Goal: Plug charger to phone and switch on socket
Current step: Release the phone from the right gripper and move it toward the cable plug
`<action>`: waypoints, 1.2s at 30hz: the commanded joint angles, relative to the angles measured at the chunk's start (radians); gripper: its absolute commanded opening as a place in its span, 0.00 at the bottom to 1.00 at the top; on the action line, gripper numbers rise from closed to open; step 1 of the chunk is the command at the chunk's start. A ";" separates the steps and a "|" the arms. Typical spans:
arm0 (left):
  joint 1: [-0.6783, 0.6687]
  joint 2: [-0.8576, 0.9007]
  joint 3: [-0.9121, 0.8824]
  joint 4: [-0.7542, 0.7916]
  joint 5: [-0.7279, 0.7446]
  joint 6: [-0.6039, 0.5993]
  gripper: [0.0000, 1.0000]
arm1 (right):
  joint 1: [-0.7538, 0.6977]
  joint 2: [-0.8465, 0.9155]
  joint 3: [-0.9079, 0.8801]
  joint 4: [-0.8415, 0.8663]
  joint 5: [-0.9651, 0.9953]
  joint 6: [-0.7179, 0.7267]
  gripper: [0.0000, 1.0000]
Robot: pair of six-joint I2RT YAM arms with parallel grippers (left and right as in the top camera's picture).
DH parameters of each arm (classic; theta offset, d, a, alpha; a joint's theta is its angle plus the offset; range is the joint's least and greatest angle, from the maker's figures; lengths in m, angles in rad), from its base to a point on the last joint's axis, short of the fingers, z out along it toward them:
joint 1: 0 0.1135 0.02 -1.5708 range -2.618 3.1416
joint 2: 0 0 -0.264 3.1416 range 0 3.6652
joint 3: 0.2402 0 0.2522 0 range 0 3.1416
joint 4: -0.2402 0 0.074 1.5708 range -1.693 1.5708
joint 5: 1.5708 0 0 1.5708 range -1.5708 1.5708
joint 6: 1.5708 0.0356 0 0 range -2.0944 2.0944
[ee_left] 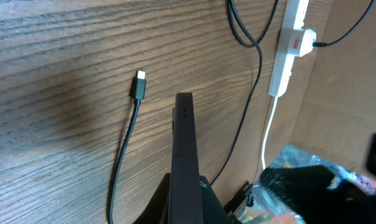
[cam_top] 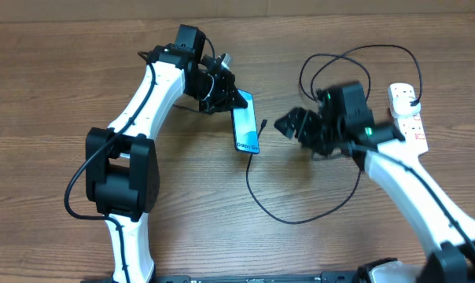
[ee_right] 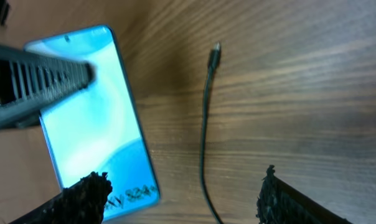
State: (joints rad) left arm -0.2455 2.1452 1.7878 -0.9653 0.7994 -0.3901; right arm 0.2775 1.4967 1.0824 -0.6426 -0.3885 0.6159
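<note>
One phone (cam_top: 245, 124) is held screen-up above the middle of the table (cam_top: 64, 79), its far end clamped in the closed left gripper (cam_top: 226, 93). One charger (ee_right: 205, 118) loops over the wood, its plug tip (ee_right: 216, 50) just beside the phone and apart from it. The right gripper (cam_top: 289, 124) hovers close by, its fingers (ee_right: 88, 196) spread and holding nothing, and one socket (cam_top: 406, 110) sits at the far right edge.

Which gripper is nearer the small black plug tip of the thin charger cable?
Right. The right gripper hangs open just beside the small black plug tip; the left gripper sits farther off, clamping the slim blue-screened phone.
</note>
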 commanded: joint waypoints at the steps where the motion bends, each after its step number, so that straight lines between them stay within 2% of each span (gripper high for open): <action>1: 0.026 0.000 0.016 0.003 0.044 -0.023 0.04 | 0.003 0.093 0.148 -0.049 -0.016 -0.090 0.76; 5: 0.045 0.000 0.016 0.002 0.063 -0.054 0.04 | 0.003 0.206 0.241 -0.081 -0.013 -0.093 0.69; 12: 0.053 0.000 0.016 0.029 0.065 -0.068 0.04 | 0.028 0.334 0.246 -0.059 -0.013 -0.063 0.60; 24: 0.107 0.000 0.016 0.068 -0.057 -0.237 0.04 | 0.089 0.389 0.245 -0.027 0.091 0.059 0.43; 36: 0.114 0.000 0.016 0.069 -0.101 -0.246 0.04 | 0.147 0.469 0.245 0.052 0.097 0.099 0.40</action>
State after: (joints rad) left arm -0.1291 2.1452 1.7878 -0.8978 0.6857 -0.6128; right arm 0.4061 1.9511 1.3071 -0.6056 -0.3088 0.6941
